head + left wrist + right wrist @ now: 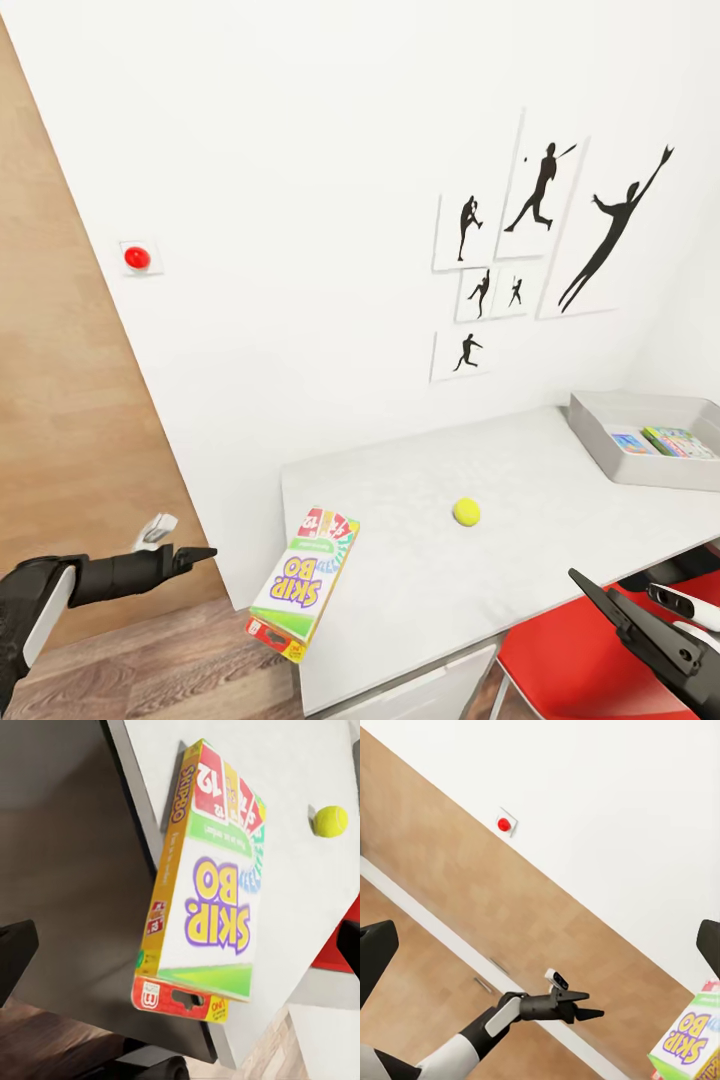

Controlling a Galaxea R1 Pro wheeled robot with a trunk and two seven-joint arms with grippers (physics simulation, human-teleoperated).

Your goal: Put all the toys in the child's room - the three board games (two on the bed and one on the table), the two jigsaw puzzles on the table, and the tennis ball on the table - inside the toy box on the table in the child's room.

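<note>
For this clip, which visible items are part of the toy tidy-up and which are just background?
Job:
SKIP-BO board game, overhanging the table edge
tennis ball on the table
toy box, colourful flat items already inside

Background:
red wall button
silhouette pictures
red chair

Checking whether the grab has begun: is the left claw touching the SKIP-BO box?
Apart. In the head view the left claw points at the SKIP-BO box, with bare wall and floor visible between its tips and the box's edge.

Left gripper (589, 1011), open, near board game (688, 1044)
</note>
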